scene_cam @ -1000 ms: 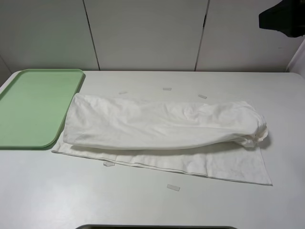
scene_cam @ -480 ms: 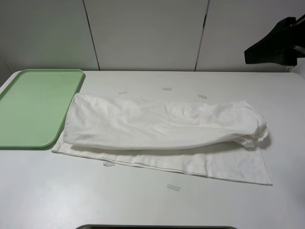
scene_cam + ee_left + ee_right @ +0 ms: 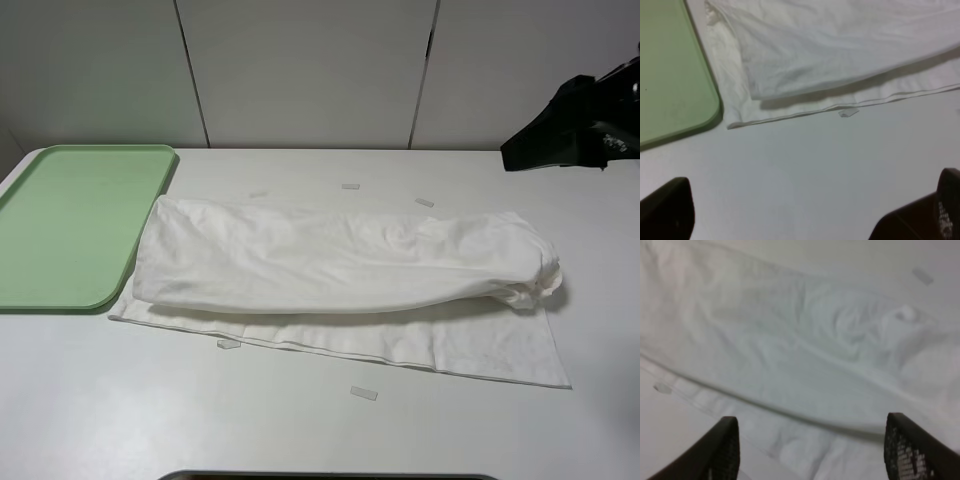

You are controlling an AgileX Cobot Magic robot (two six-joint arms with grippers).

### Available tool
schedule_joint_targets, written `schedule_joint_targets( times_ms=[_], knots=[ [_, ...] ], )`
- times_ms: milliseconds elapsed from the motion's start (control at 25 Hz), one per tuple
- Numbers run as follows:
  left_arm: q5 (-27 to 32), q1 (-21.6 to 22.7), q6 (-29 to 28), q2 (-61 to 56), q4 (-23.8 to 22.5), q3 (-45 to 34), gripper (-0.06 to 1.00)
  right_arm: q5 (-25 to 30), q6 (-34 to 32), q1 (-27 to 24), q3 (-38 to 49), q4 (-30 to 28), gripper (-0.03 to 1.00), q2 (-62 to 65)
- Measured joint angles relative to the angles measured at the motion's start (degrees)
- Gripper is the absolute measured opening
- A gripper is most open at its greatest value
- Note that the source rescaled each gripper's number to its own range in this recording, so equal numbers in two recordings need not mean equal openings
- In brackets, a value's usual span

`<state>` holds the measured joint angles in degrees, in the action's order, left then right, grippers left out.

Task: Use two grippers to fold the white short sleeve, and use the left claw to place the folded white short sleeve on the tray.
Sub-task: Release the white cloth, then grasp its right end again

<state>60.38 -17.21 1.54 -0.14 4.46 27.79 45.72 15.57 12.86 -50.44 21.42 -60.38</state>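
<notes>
White short sleeve [image 3: 340, 270] folded lengthwise on table [image 3: 300, 430], just beside green tray [image 3: 70, 225] | left gripper [image 3: 805, 210] jaws spread wide, empty, over bare table | right gripper [image 3: 815, 445] jaws apart, empty, above the garment

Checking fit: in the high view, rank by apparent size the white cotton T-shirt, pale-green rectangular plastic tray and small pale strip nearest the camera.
1. white cotton T-shirt
2. pale-green plastic tray, slightly cropped by the frame edge
3. small pale strip

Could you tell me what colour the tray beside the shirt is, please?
The tray is plain pale green, clearest in the exterior high view.
</notes>
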Motion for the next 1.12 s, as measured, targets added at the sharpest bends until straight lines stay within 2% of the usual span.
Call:
schedule_joint_targets(
  times_ms=[240, 320, 400, 840, 1120],
  knots=[
    [0.0, 0.0, 0.0, 0.0, 0.0, 0.0, 0.96, -1.02, 0.83, 0.0, 0.0, -0.3, 0.68, -9.29],
    [0.0, 0.0, 0.0, 0.0, 0.0, 0.0, 0.96, -4.79, 0.94, -1.85, 0.0, -0.2, 0.68, -16.1],
    [0.0, 0.0, 0.0, 0.0, 0.0, 0.0, 0.96, -5.98, 1.06, -3.52, -0.51, -0.5, 0.68, -20.5],
    [0.0, 0.0, -0.05, 0.0, -0.45, 0.0, 0.96, -6.57, 1.11, -15.04, -5.34, -1.91, 0.68, -35.51],
    [0.0, 0.0, -0.05, 0.0, -0.46, 0.0, 0.96, -6.64, 1.31, -17.75, -5.45, -2.64, 0.68, -39.89]
  ],
)
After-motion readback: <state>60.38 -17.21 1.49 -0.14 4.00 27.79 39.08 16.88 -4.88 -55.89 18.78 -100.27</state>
